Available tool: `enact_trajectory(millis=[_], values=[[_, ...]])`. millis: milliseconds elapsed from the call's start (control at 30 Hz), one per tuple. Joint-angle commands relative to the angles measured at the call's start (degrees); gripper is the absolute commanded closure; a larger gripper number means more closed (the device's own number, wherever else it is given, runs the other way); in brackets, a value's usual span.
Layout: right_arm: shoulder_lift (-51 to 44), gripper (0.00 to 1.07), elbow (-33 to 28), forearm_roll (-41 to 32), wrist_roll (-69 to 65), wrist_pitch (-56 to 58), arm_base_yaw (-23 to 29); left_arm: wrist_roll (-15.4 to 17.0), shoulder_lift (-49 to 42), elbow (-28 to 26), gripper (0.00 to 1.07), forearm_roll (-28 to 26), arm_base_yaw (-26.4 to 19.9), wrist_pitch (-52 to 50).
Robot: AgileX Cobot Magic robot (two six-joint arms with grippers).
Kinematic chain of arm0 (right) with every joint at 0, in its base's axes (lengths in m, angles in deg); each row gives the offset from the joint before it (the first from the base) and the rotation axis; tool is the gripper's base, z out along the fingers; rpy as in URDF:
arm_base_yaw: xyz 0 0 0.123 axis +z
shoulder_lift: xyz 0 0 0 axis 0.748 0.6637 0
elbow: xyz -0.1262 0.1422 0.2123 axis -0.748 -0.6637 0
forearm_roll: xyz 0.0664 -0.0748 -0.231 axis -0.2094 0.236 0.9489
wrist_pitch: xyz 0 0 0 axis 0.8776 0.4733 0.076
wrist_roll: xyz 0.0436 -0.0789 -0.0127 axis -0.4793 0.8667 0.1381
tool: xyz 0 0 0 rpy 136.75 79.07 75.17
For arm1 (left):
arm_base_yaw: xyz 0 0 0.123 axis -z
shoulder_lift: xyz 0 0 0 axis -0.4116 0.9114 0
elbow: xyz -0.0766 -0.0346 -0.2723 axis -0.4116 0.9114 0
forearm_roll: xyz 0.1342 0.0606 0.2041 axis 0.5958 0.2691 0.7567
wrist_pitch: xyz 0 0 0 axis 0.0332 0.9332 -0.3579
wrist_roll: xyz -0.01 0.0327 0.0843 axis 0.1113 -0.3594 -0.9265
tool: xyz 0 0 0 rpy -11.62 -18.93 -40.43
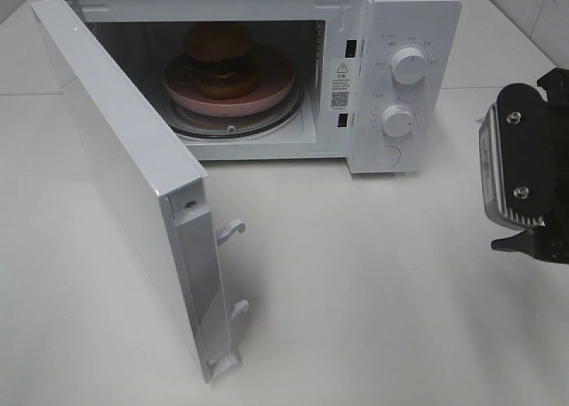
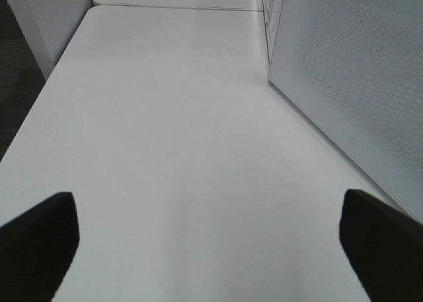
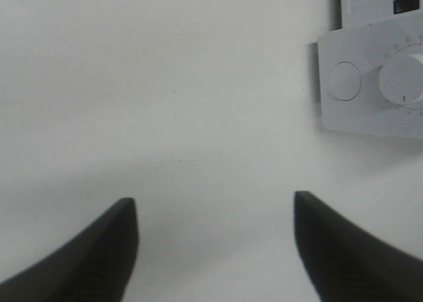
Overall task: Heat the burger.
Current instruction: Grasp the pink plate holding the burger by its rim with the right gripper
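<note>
While the burger (image 1: 218,59) sits in the microwave (image 1: 418,15), left hand (image 2: 206,206) and right hand (image 3: 215,206) both gape, empty.

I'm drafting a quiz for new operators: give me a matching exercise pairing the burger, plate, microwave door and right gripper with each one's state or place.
Column A
1 burger
2 plate
3 microwave door
4 right gripper

Column B
a swung wide open
b jaws apart, nothing held
c pink, under the burger
d rests on the plate

Pairs: 1-d, 2-c, 3-a, 4-b
</note>
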Motion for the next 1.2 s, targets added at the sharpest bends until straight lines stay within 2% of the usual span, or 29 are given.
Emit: enact_trajectory(millis=[33, 433, 667, 733, 833, 1000, 1200], values=[[-0.5, 0.08, 0.1, 4.0, -3.4, -1.0, -0.2, 0.0, -0.7, 0.1, 0.07, -0.2, -0.1, -0.5], [-0.5, 0.11, 0.1, 8.4, -1.7, -3.7, -0.2, 0.0, -0.7, 0.1, 0.07, -0.2, -0.1, -0.5], [2.4, 0.13, 0.1, 14.0, -3.0, -4.4, 5.7, 0.0, -0.7, 0.1, 0.07, -0.2, -0.1, -0.5], [4.9, 0.13, 1.3, 16.0, -4.5, -4.4, 8.3, 0.0, -0.7, 0.1, 0.07, -0.2, -0.1, -0.5], [6.6, 0.13, 2.9, 16.8, -5.5, -4.4, 9.6, 0.0, -0.7, 0.1, 0.07, -0.2, -0.1, -0.5], [13.2, 0.14, 9.8, 16.9, -5.6, -5.7, 13.3, 0.0, -0.7, 0.1, 0.07, -0.2, -0.1, -0.5], [17.3, 0.14, 13.2, 17.2, -5.6, -6.9, 15.2, 0.0, -0.7, 0.1, 0.07, -0.2, -0.1, -0.5]])
